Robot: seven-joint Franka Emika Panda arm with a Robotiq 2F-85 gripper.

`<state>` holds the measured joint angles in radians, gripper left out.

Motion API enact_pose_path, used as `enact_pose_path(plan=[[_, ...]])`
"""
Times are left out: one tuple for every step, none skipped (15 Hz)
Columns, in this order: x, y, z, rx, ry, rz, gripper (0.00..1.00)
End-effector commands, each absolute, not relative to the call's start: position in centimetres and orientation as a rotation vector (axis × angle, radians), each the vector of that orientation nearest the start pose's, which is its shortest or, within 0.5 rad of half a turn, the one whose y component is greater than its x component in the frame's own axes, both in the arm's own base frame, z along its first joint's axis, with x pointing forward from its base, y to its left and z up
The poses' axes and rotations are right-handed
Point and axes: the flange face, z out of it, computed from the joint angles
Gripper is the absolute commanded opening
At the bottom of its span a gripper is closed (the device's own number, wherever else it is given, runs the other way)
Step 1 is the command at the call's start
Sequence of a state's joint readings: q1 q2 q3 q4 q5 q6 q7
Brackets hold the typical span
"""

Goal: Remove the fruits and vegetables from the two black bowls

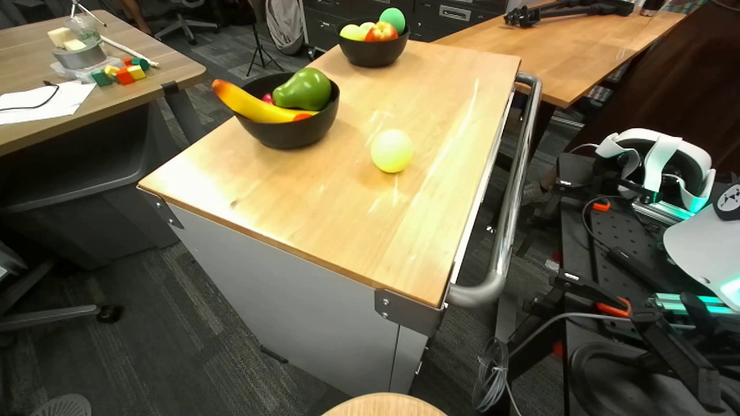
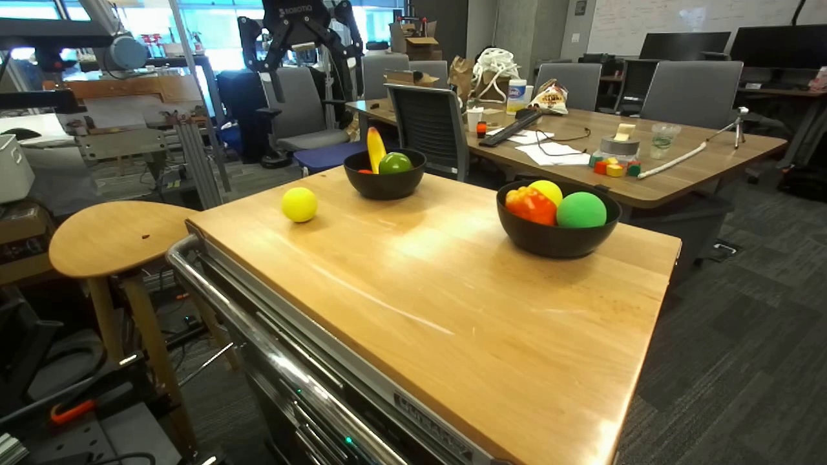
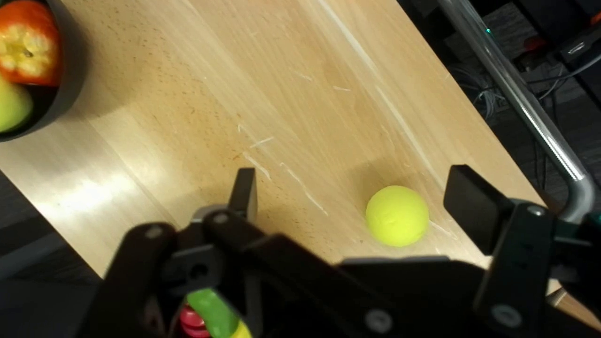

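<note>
Jaws spread wide around nothing, a black robotic gripper (image 2: 316, 90) hangs over a pale wooden cart top (image 1: 324, 214), where 1 yellow-green ball (image 3: 397, 216) could roll off if nudged. Brightly coloured produce (image 2: 531, 205) sits in 2 round black bowls (image 1: 293, 136) (image 1: 374, 56); dragging out the curved yellow banana (image 1: 257, 110), propped over a rim, may tip its bowl. Pale lettering (image 2: 297, 11) reads "ROBOTIQ"; a rectangular grey nameplate (image 2: 434, 426) is blurred.

A yellow ball (image 1: 392, 151) rests on the bench (image 1: 324, 196); one upright black bowl (image 1: 295, 136) holds a glossy green pear (image 1: 306, 89), a small red piece (image 1: 267, 99) and a yellow banana (image 1: 254, 107) jutting past the rim; the other black bowl (image 1: 373, 56) holds a green ball (image 1: 393, 19), a red-and-yellow apple (image 1: 381, 32) and a yellow-green piece (image 1: 351, 32).
</note>
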<state>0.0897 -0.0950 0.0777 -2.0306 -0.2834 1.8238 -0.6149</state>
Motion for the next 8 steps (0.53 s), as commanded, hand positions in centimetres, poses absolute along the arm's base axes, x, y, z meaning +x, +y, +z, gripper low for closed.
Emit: enact_pose_path(plan=[[52.8,7.0,47.8,-3.004,-1.564,0.096,1.00],[53.5,7.4,47.7,-2.992,-1.588,0.036,1.00],[54.5,7.9,47.6,-2.983,-1.584,-0.034,1.00],[55.5,8.5,47.7,-2.964,-1.549,-0.097,1.00],[56.4,9.0,47.9,-2.932,-1.497,-0.141,1.00],[57.3,9.6,48.0,-2.896,-1.436,-0.161,1.00],[58.0,10.3,47.9,-2.846,-1.362,-0.050,1.00],[55.8,9.1,46.9,-2.920,-1.415,-0.082,1.00]])
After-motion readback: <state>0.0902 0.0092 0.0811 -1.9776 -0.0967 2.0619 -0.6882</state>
